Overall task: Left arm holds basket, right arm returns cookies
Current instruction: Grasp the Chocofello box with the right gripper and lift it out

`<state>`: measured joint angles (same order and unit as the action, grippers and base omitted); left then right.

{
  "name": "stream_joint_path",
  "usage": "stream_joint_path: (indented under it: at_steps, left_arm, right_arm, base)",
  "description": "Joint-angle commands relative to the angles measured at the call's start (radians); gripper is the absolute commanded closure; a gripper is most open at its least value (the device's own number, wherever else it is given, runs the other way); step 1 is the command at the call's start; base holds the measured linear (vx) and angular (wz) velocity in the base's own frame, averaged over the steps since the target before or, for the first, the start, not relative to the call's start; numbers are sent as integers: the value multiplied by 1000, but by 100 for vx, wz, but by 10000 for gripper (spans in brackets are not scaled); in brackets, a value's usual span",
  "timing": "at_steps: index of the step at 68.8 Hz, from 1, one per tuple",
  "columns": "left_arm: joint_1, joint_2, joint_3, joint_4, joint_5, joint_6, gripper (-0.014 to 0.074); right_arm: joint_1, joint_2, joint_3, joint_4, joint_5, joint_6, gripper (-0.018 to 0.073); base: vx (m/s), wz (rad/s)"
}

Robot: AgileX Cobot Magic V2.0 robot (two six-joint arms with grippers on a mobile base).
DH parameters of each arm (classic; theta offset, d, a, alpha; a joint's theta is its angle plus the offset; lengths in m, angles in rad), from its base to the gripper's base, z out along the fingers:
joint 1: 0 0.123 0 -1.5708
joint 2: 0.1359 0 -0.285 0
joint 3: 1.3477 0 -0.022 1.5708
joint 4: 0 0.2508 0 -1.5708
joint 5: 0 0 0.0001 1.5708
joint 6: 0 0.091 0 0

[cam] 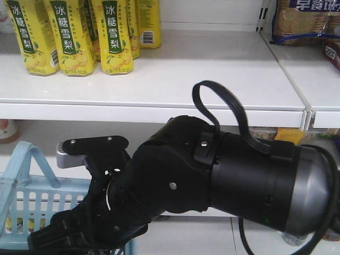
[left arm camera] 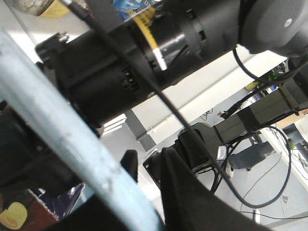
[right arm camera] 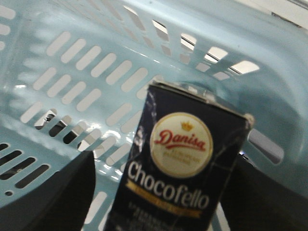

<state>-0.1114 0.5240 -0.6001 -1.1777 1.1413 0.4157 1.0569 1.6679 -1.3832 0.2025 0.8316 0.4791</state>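
The light blue basket (cam: pixel 37 204) hangs at lower left, its swing handle (cam: pixel 33 159) raised. In the left wrist view the handle (left arm camera: pixel 57 120) runs diagonally between the dark jaws of my left gripper (left arm camera: pixel 144 202), which is shut on it. The glossy black right arm (cam: pixel 239 175) reaches down into the basket; its yellow-orange band (left arm camera: pixel 147 24) shows from below. The cookies carton (right arm camera: pixel 178 168), dark with white "Chocofello" lettering, stands inside the basket (right arm camera: pixel 72 72). My right gripper (right arm camera: pixel 163 161) is open around it, with a gap at the left finger (right arm camera: pixel 62 192).
A white shelf (cam: pixel 175 79) above the basket holds several yellow drink cartons (cam: pixel 114 34) at its left. A clear cracker pack (cam: pixel 305 21) sits on the neighbouring shelf at the right. A black cable (cam: pixel 223 103) loops up from the arm.
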Motion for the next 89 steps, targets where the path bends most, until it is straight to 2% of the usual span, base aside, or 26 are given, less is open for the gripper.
stream_joint_path:
  at_steps: [1, 24, 51, 89]
  left_arm:
    - [-6, 5, -29, -103, -44, 16, 603]
    - [-6, 5, -29, -103, -44, 16, 603]
    - [-6, 5, -29, -103, -44, 16, 603]
    - [-6, 5, -29, -103, -44, 16, 603]
  right_arm:
    - [-1, -22, -32, 20, -28, -6, 64]
    - [-1, -3, -32, 24, -27, -13, 78]
    - [-1, -3, -32, 24, -27, -12, 258]
    - [-3, -30, -32, -32, -21, -12, 260]
  base:
    - [0, 0]
    - [0, 0]
    - [0, 0]
    - [0, 0]
